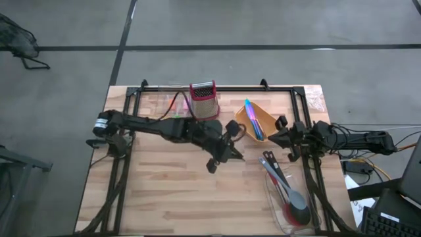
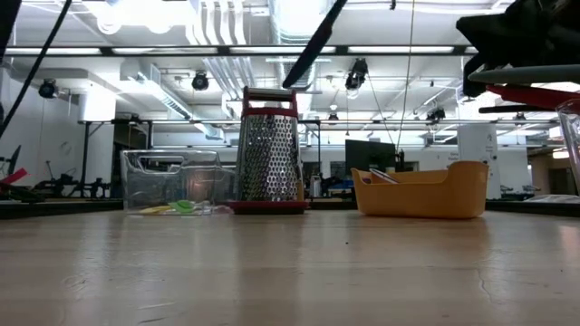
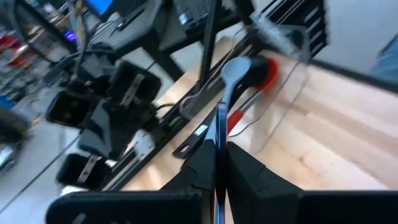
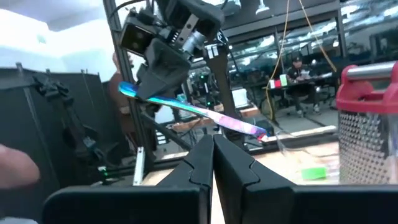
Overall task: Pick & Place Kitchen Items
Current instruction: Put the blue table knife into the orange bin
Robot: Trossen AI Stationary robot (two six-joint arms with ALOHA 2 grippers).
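Observation:
My left gripper (image 1: 228, 146) is over the middle of the table and is shut on a slim utensil with a blue handle and a purple blade (image 4: 193, 111). The utensil shows edge-on between the fingers in the left wrist view (image 3: 219, 124). My right gripper (image 4: 212, 144) is shut and empty beside the orange tray (image 1: 262, 113), at the tray's right. The tray holds more slim blue and purple utensils (image 1: 252, 116). Black and grey spoons and a red-ended spatula (image 1: 287, 191) lie in a clear bin (image 1: 276, 217) at the near right. My left gripper pinches the utensil between its two fingers on the handle, near its blue end (image 4: 148, 96). The fingers (image 4: 163, 73) come from above, slanting down, and lie across it. The utensil is lifted clear of the table and tilted, its purple tip (image 4: 258, 130) lower.
A red-topped steel grater (image 1: 203, 99) stands at the far middle. A clear bin (image 1: 164, 103) with small green and pink pieces sits left of it. A black frame (image 1: 131, 99) runs around the work area. The near middle of the wooden table is bare.

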